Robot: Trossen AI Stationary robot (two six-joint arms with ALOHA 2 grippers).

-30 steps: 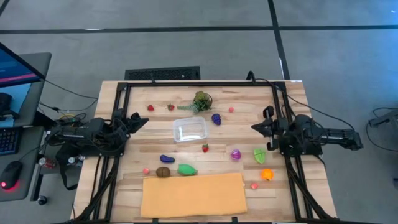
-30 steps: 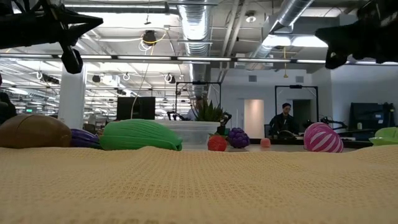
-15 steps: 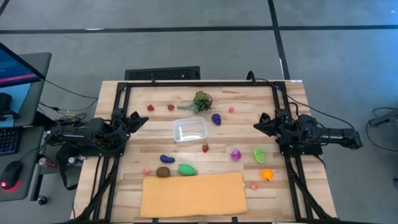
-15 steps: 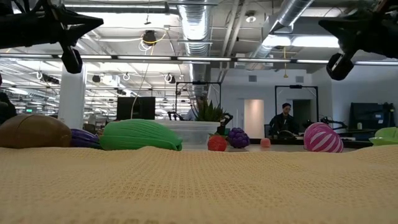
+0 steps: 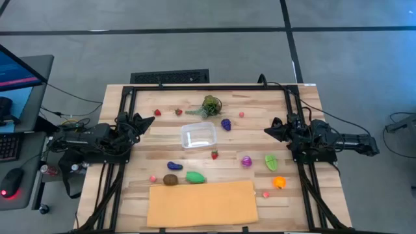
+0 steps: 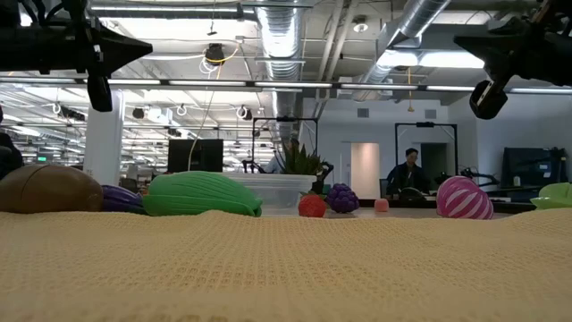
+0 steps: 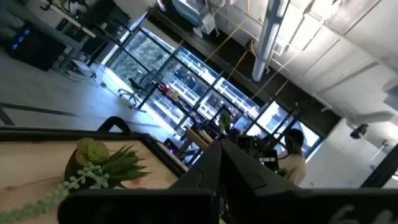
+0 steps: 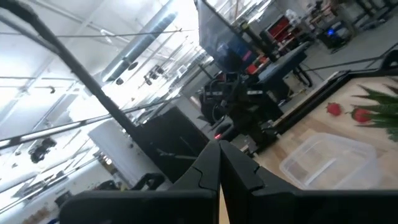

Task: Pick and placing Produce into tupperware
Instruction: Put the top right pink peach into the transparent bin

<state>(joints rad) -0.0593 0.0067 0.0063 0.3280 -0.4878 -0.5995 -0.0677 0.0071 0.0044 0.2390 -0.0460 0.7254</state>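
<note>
The clear tupperware (image 5: 198, 135) stands empty at the table's middle, also seen in the right wrist view (image 8: 329, 160). Produce lies loose around it: strawberries (image 5: 157, 112) (image 5: 214, 155), purple grapes (image 5: 225, 124), a striped pink piece (image 5: 247, 161), green pieces (image 5: 195, 176) (image 5: 271, 162), a brown piece (image 5: 170, 179) and an orange piece (image 5: 279, 182). My left gripper (image 5: 151, 120) hovers shut over the table's left edge, pointing right. My right gripper (image 5: 268, 132) hovers shut over the right edge, pointing left. Both are raised well above the produce (image 6: 143, 46) (image 6: 460, 42).
A bushy green leafy bunch (image 5: 210, 106) lies behind the tupperware. A big tan-orange cloth (image 5: 201, 203) covers the near middle of the table. A black frame (image 5: 208, 87) runs along the far edge and both sides. A person sits in the room beyond (image 6: 408, 170).
Both grippers have rolled about their own pointing lines while staying where they were, the right one more than the left. Both stay shut. Nothing on the table has moved.
</note>
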